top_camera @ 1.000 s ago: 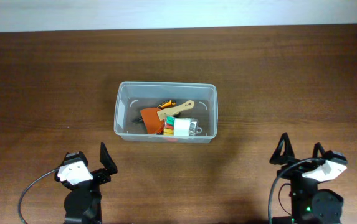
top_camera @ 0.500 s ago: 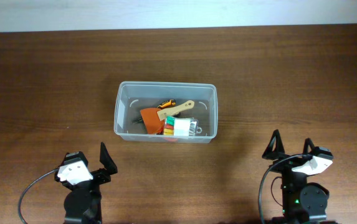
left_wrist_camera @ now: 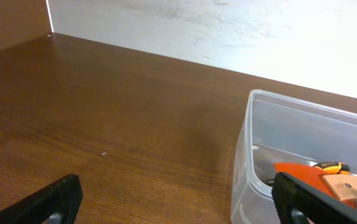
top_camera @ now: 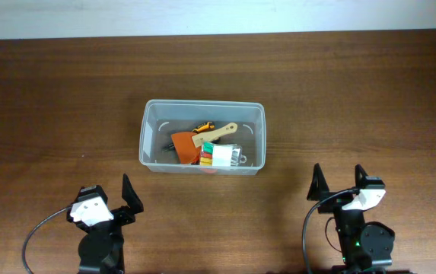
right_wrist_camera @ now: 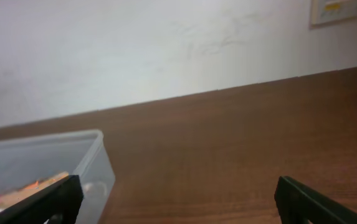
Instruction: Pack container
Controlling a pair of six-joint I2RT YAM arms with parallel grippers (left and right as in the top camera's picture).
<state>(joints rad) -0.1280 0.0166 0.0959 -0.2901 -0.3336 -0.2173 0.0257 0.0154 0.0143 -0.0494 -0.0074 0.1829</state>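
Observation:
The clear plastic container [top_camera: 151, 114] stands at the table's middle. It holds an orange scraper with a wooden handle [top_camera: 191, 143], a small yellow-black tool [top_camera: 205, 126] and a small clear case with coloured bits [top_camera: 222, 157]. My left gripper [top_camera: 111, 193] is open and empty at the front left, well short of the container. In the left wrist view the container [left_wrist_camera: 303, 124] is at the right, between and beyond the fingertips [left_wrist_camera: 178, 199]. My right gripper [top_camera: 338, 180] is open and empty at the front right. In the right wrist view the container [right_wrist_camera: 53, 155] is at the lower left.
The brown wooden table [top_camera: 339, 91] spreads all round the container. A white wall [left_wrist_camera: 228, 25] rises behind its far edge. A black cable [top_camera: 39, 232] loops beside the left arm's base.
My right arm has swung left, so its fingertips now point more toward the container. The left arm and the container's contents have not moved.

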